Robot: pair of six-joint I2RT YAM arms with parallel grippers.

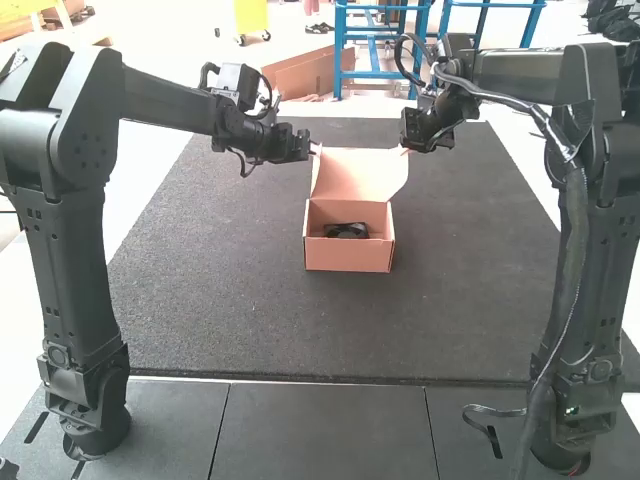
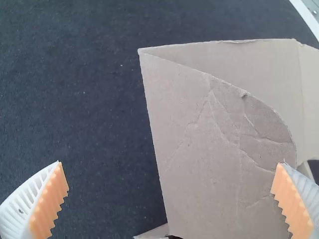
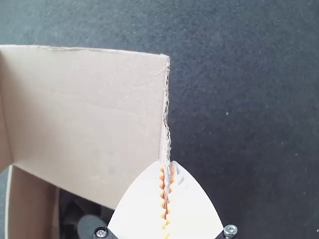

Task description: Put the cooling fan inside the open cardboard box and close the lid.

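While the right gripper [image 3: 166, 170] is clenched on the side edge of the raised lid [image 3: 84, 109], pinching the cardboard between its ribbed white fingers close to the lid's upper corner, the left gripper [image 2: 169, 165] is spread wide at the opposite upper corner. Its orange pads [image 2: 50, 204] stand well apart and grasp nothing. The lid's creased back face stands between them, and I cannot tell whether either pad touches it. Below and between the two grippers sits the open cardboard box [image 1: 348, 255] on the dark surface [image 1: 200, 260], its lid upright at the far side. The black cooling fan [image 1: 348, 231] lies inside the box, below the right gripper's pinch.
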